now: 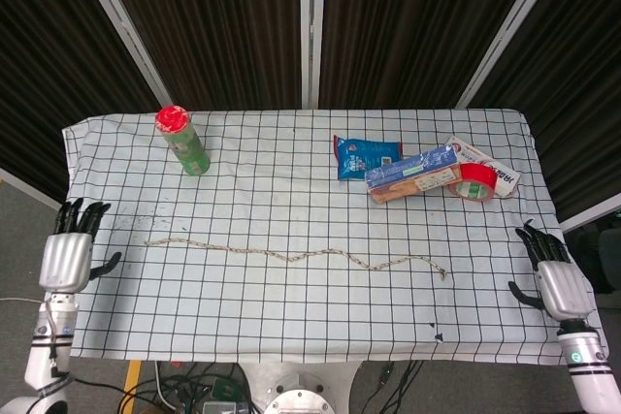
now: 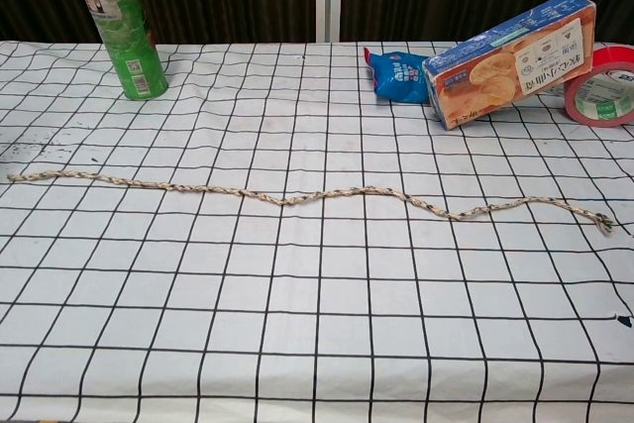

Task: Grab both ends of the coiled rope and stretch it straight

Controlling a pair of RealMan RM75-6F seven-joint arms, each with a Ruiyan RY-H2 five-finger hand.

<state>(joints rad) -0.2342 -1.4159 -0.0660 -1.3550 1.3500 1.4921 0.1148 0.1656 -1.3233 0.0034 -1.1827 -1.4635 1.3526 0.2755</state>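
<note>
green can (image 1: 182, 141) | blue snack bag (image 1: 364, 156) | cracker box (image 1: 412, 174) | red tape roll (image 1: 475, 182)

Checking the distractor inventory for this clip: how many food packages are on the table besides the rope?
3: a green can at far left, a blue snack bag right of centre, and a cracker box beside it. The red tape roll isn't food.

a lab-like test setup: black curtain panels (image 1: 213, 26) behind a table (image 1: 291, 162) draped in gridded cloth.
</note>
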